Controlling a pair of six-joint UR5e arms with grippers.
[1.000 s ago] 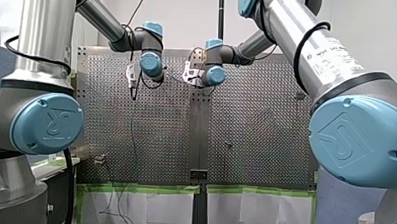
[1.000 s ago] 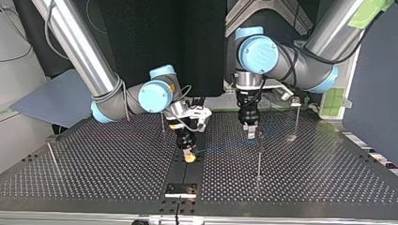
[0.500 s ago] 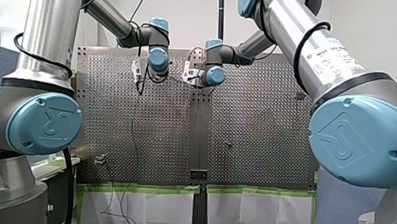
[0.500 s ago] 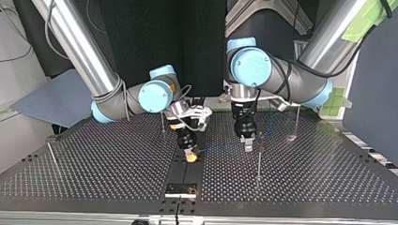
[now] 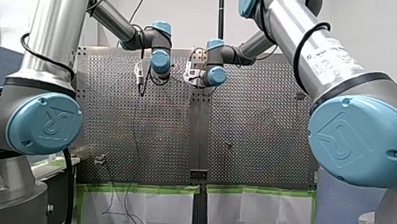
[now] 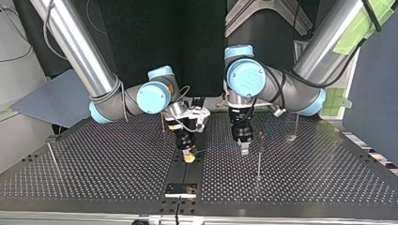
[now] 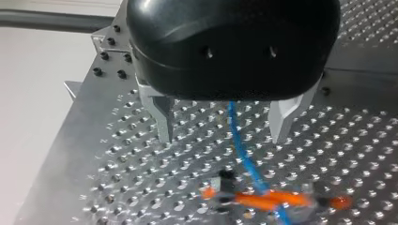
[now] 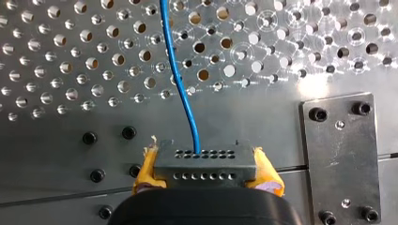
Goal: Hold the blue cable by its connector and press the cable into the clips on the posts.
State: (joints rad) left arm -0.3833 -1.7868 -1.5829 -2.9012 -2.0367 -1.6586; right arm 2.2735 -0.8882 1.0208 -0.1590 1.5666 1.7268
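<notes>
Perforated metal table [image 6: 305, 178], dark backdrop behind it in the top view; green tape [image 5: 134, 188] along its edge in the front view. My right gripper [image 8: 205, 174]: yellow pads [image 8: 146, 168] clamped on the grey connector [image 8: 205, 161]. Blue cable [image 6: 216, 149] leaves it toward 3 o'clock in the top view, long axis 9–3, passing between my left gripper's [image 7: 223, 124] metal fingers [image 7: 162, 115], which stand spread apart, near a post [image 6: 258, 159]. Lettering on my right arm [image 5: 333, 56]: unreadable.

Right gripper [image 7: 272, 200] out of sight in left wrist view. Connector [image 8: 205, 161] base hidden behind it. Post [image 6: 258, 161] clip too small.
</notes>
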